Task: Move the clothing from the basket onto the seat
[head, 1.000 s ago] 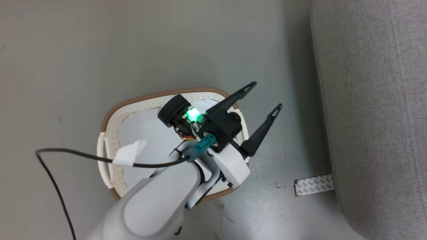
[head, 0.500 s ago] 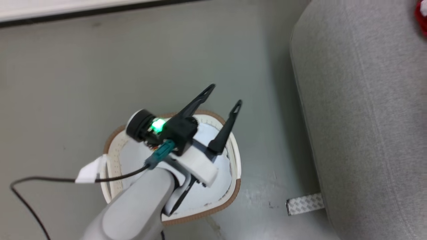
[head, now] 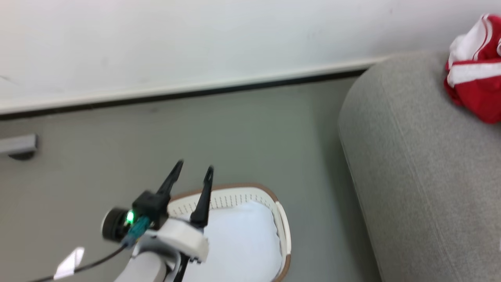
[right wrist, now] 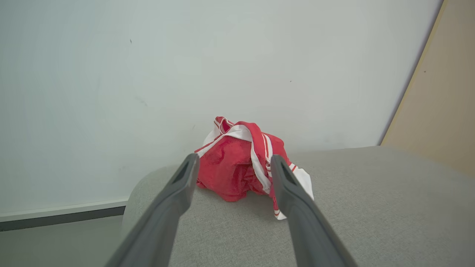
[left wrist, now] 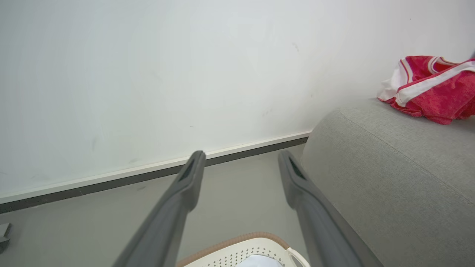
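Observation:
The red clothing (head: 475, 88) with white panels lies crumpled on the grey seat (head: 422, 168), near the wall; it also appears as the clothing (left wrist: 432, 89) on the seat (left wrist: 389, 178) and the clothing (right wrist: 241, 163) on the seat (right wrist: 352, 207). The cream basket (head: 280, 223) with brown rim stands on the floor left of the seat, a pale white cloth (head: 238, 243) inside. My left gripper (head: 193, 174) hangs open above the basket's far rim, nothing between its fingers (left wrist: 185, 185). My right gripper (right wrist: 232, 167) is open, held back from the clothing, not touching it.
A white wall with a dark baseboard (head: 176, 94) runs behind the basket and seat. A small grey block (head: 17, 145) sits on the floor by the wall at left. A beige panel (right wrist: 438, 96) stands right of the seat. Grey floor (head: 242, 137) lies between basket and wall.
The head camera has tilted up, bringing the wall and the red clothing on the seat into view. The left gripper stays open and sits lower left in the picture.

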{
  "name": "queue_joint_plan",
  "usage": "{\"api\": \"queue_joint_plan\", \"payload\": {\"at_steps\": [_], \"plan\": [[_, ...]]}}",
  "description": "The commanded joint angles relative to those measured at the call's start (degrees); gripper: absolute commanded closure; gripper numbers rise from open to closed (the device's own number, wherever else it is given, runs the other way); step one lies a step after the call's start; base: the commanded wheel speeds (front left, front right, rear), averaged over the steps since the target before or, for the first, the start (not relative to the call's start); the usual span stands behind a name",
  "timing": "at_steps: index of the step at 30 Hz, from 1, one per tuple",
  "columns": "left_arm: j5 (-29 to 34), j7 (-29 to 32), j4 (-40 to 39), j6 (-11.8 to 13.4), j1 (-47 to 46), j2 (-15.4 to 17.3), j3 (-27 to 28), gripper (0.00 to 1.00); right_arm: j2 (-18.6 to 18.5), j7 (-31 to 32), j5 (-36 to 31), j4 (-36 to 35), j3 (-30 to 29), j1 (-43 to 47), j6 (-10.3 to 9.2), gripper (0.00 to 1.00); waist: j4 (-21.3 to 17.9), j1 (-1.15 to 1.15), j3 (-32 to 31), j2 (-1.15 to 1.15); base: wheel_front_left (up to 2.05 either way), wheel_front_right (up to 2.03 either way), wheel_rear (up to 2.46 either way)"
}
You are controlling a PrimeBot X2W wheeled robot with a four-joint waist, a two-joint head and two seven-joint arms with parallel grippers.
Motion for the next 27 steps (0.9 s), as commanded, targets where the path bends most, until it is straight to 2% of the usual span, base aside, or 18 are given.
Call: {"api": "queue_joint_plan", "payload": {"at_steps": [1,9,15,20,27], "plan": [[-0.3,-0.4,0.6,0.5,2.8,0.5,0.9,0.00,0.7,0.0,-1.7,-2.0,0.6,3.1,-0.01,0.00,2.0,0.01,-5.3,0.00,0.00,0.00,0.00],[0.9,-0.4,-1.1,1.4,15.4,0.0,7.8,0.00,4.0,0.0,-5.3,-9.4,5.7,15.0,-0.01,0.00,4.8,0.01,-13.1,0.00,0.00,0.00,0.00],[2.9,-0.4,-1.4,0.1,21.9,-0.8,13.0,0.00,5.0,0.0,-4.3,-12.5,9.1,21.2,-0.01,0.00,7.3,0.01,-15.1,0.00,0.00,0.00,0.00],[5.0,-0.4,-2.0,-1.6,25.7,-2.6,16.9,0.00,5.0,0.0,0.8,-10.5,10.9,24.9,-0.01,0.00,9.0,0.01,-16.7,0.00,0.00,0.00,0.00],[8.5,-0.4,-1.5,-4.4,27.5,-5.3,20.0,0.00,5.0,0.0,3.1,-7.0,13.5,26.6,-0.01,0.00,9.7,0.01,-17.6,0.00,0.00,0.00,0.00]]}}
